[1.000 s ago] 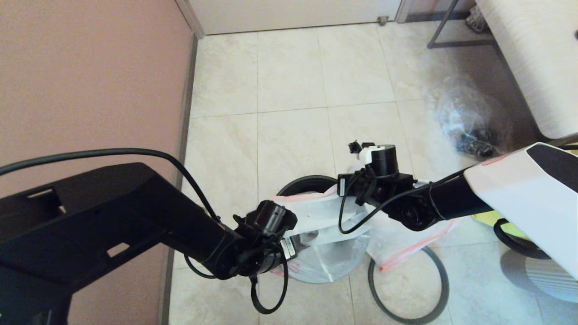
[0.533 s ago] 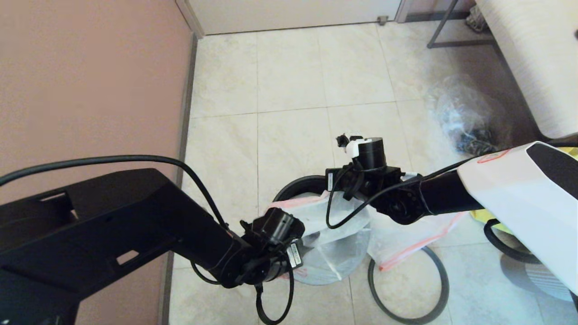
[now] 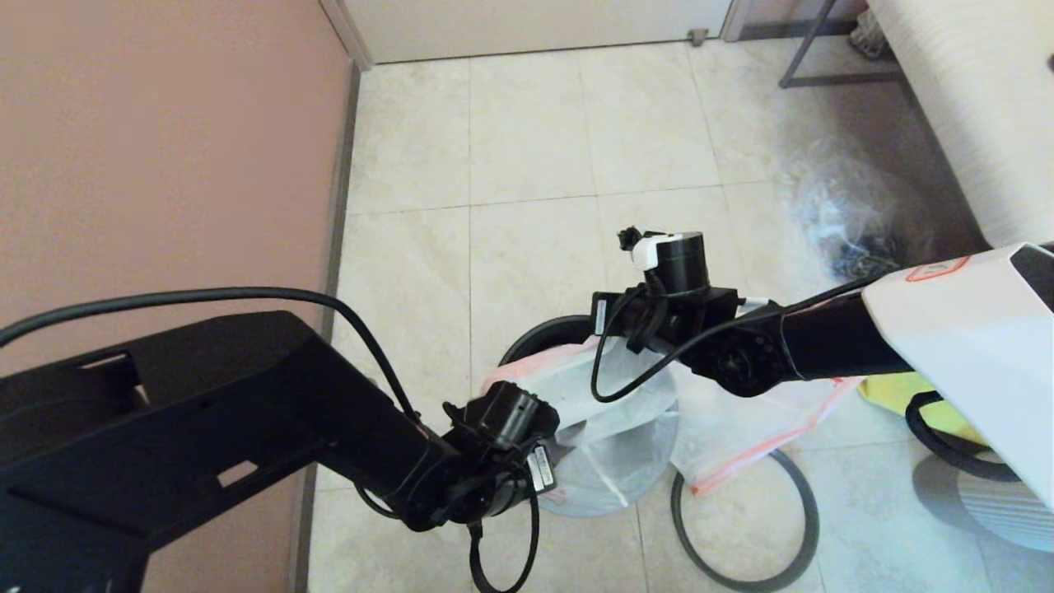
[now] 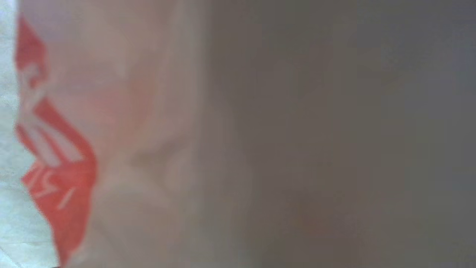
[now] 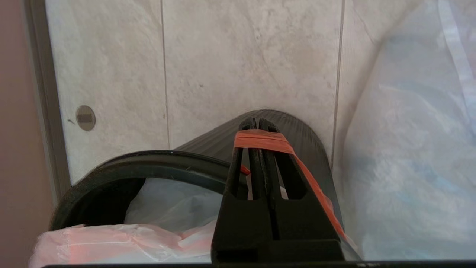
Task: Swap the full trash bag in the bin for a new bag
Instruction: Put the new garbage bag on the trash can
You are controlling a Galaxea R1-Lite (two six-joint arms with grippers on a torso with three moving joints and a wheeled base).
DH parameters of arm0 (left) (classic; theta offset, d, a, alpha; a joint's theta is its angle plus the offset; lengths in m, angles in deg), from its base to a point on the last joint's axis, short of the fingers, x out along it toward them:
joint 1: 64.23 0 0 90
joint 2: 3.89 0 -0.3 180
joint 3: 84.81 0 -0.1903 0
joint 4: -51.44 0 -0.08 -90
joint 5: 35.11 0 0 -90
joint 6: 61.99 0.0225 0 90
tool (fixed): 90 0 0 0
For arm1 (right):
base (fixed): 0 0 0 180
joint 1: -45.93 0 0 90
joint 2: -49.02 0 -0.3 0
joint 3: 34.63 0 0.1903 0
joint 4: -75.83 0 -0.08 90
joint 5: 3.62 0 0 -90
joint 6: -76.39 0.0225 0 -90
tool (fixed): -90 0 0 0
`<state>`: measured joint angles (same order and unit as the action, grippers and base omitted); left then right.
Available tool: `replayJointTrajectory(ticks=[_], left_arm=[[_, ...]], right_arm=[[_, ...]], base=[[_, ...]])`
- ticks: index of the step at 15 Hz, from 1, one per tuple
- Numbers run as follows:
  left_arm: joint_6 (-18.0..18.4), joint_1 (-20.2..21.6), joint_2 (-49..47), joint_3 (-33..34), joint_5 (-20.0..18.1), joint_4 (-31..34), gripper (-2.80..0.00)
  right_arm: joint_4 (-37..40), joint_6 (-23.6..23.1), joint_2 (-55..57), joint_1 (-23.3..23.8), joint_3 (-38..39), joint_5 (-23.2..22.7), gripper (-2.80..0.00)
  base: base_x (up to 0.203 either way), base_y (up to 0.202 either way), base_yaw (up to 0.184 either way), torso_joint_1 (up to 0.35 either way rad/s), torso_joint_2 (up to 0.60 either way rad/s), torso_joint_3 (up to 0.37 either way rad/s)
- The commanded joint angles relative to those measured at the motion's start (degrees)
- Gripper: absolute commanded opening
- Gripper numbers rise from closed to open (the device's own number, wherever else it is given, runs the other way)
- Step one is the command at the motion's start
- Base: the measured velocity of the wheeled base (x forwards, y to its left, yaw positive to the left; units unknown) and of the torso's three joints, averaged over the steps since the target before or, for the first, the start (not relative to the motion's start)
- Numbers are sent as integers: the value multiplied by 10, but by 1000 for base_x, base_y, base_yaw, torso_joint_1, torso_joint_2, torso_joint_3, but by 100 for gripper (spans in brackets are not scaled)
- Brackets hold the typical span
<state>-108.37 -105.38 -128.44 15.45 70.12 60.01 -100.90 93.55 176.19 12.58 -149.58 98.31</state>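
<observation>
1. One bin on the floor; one white bag draped over its mouth.
2. Right claw above the bin rim, shut, with the bag's red drawstring looped around its fingers.
3. Left claw at the bin's near side; grip cannot be told.
4. One loose hoop beside the bin.

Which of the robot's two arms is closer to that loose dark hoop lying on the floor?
Right. The right gripper hangs over the bin, its arm on the hoop's side; the left gripper is across the bin.

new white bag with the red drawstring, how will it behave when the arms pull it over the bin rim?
Probably floppy: the new bag sags in folds across the bin and onto the floor. Likely very light, since it's thin and see-through. The red drawstring is looped over the shut right gripper, so it may snag rather than slip off.
</observation>
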Motion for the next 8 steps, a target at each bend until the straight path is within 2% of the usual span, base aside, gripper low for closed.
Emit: replayJointTrajectory(ticks=[1,3,6,8], left_arm=[[-2,3,1,1,1,0,-280],[3,6,7,1,1,0,-280],[6,14,28,2,0,4,-280],[23,26,41,7,-14,5,-280]], right_arm=[[3,12,-18,0,0,-4,-280],[19,33,-34,2,7,-6,-280],[25,36,-57,22,26,-7,-280],[25,41,-62,30,43,-8,-280]], base=[[0,0,0,0,0,0],[0,0,0,0,0,0],[0,0,0,0,0,0],[0,0,0,0,0,0]])
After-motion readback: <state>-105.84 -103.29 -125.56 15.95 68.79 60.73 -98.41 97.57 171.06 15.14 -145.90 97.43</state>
